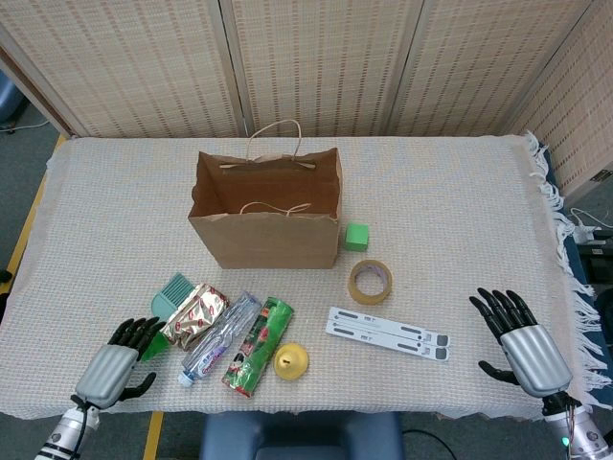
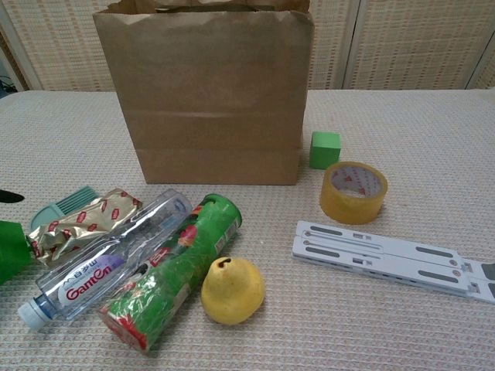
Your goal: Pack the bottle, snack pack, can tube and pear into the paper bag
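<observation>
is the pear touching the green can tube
Touching. In the chest view the pear rests right against the side of the can tube, with no cloth showing between them; the head view agrees.

Paper bag (image 2: pixel 205 97) showing plain brown; pear (image 2: pixel 233 289) glowing yellow; can tube (image 2: pixel 172 281) wearing green; snack pack (image 2: pixel 81 223) shining gold-red; tape roll (image 2: pixel 353 192) looking amber.

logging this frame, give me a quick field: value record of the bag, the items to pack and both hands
paper bag: upright, open, nothing visible inside
bottle: lying on table
snack pack: lying left of bottle
can tube: lying right of bottle
pear: beside can tube
left hand: open, by green block
right hand: open, far right, holding nothing
packed: none
</observation>
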